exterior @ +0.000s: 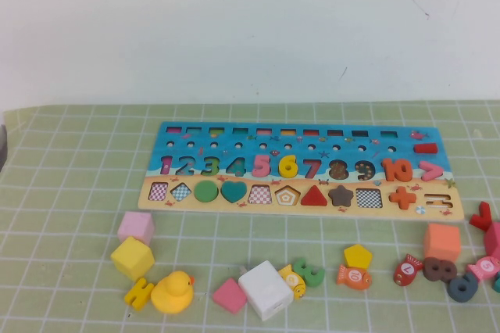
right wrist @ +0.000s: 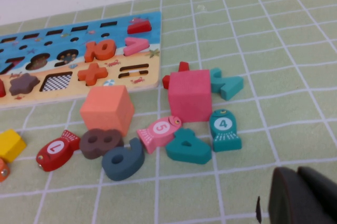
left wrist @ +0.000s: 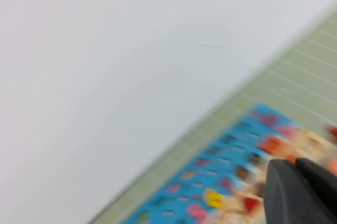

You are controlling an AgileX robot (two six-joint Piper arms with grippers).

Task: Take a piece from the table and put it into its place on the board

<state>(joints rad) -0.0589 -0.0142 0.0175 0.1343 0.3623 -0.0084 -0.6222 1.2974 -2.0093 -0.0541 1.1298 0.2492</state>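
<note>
I see yellow 6 (exterior: 287, 166) seated in the board (exterior: 180, 136), clear of my closed left fingers (left wrist: 295, 167); right fingers (right wrist: 297, 174) over counter, state unclear.

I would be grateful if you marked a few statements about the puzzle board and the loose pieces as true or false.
1. The yellow 6 sits in its slot on the board. True.
2. The rubber duck stands on the board. False: it is on the green mat, in front of the board's left end.
3. The left gripper is shut and holds nothing. True.
4. The heart lies loose on the mat. False: it sits in the board's lower strip.
5. The right gripper grips the salmon cube. False: it hovers over bare mat, apart from the cube.
</note>
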